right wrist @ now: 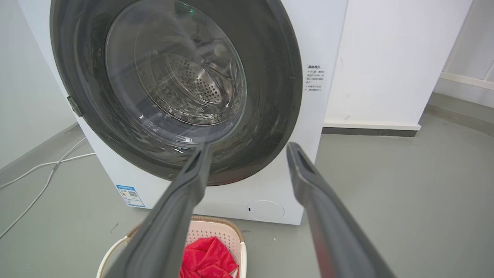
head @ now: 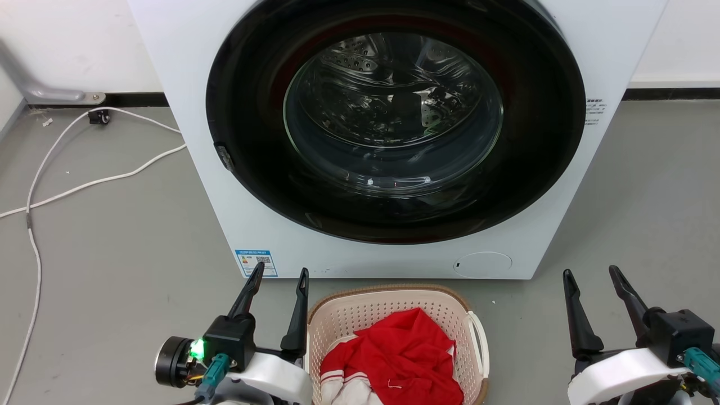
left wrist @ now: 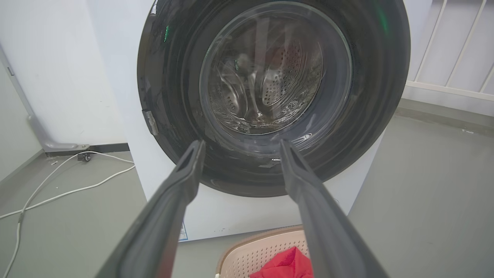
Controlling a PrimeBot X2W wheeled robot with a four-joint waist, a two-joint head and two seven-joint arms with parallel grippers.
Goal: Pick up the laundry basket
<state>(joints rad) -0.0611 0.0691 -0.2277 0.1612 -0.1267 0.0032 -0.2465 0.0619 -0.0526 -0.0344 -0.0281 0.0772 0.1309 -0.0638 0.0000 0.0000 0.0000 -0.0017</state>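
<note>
Step in hand, as I judge it: pre-grasp, nothing gripped yet. My left gripper [head: 281, 269] hangs w/ jaws spread & empty. Its inner finger is just beside the basket's left rim, maybe touching; can't tell. My right gripper [head: 590, 271] is also spread & empty, well apart from the basket on its right side, above bare floor.

The laundry basket [head: 360, 315] sits on the floor right in front of the washing machine [head: 169, 67], near its base. It's between my two grippers but much nearer the left one. A red garment [head: 405, 354] w/ some white cloth lies heaped inside. One white loop handle [head: 481, 343] shows on the basket's right side; the left one is hidden behind my left arm.

Next move, prob.: bring both arms down & in (the right has far more to travel), get a finger pair round each handle or the brown rim, then close. Both sides need to rise together, else the basket tilts & the clothes slide. The plastic is perforated, so I expect some flex.

Surface: smooth grey floor [head: 112, 270]. Room: white wall [head: 56, 45] w/ dark skirting behind the machine, and a white cable [head: 84, 185] trailing over the floor at left, well away from the basket. The machine's round glass door [head: 394, 107] looks shut.
</note>
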